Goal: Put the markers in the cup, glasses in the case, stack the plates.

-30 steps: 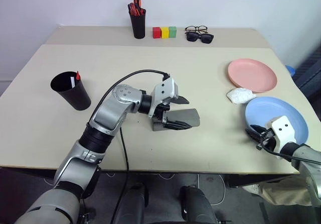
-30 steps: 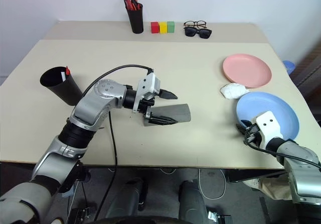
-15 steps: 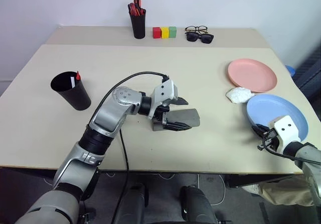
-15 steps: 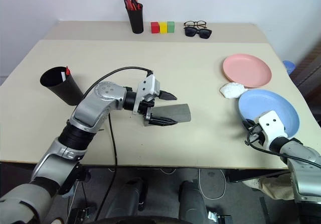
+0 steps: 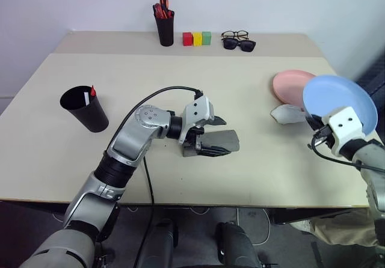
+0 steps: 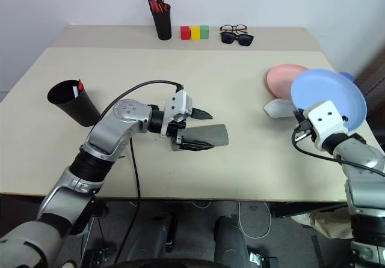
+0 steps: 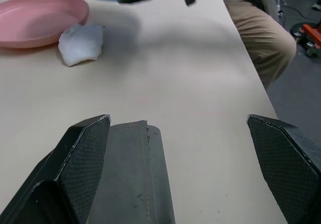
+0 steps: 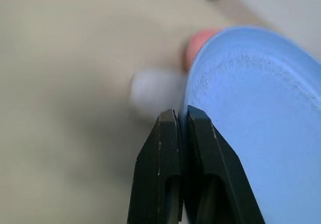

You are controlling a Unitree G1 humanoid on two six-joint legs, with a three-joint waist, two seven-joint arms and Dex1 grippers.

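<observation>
1. Two plates sit at the counter's right side: the light blue plate (image 5: 339, 101) is raised off the counter, tilted, and overlaps the near edge of the salmon pink plate (image 5: 290, 82), which lies flat on the counter (image 5: 252, 70).
2. The right gripper (image 8: 182, 133) has its fingers pressed together on the blue plate's rim, carrying it in the air.
3. Just beside the pink plate, on its near left, lies a small crumpled white wad (image 7: 81, 43).
4. The grey case (image 5: 218, 140) lies closed near the middle of the counter; whether the glasses are inside cannot be told.
5. The left gripper (image 7: 188, 148) hangs over the case with its fingers spread wide, one fingertip (image 7: 88, 148) touching or just beside the case's edge, the other well clear of it, gripping nothing.
6. The black cup (image 5: 83, 107) stands upright at the left side of the counter, with a white-bodied marker and a red tip (image 5: 92, 91) poking up at its rim.
7. Along the back edge stand a taller black pen holder (image 5: 165, 26) full of red and orange-capped pens, then red, yellow and green blocks (image 5: 197, 38) in a row, then two pairs of dark eyewear (image 5: 239, 41) lying together.
</observation>
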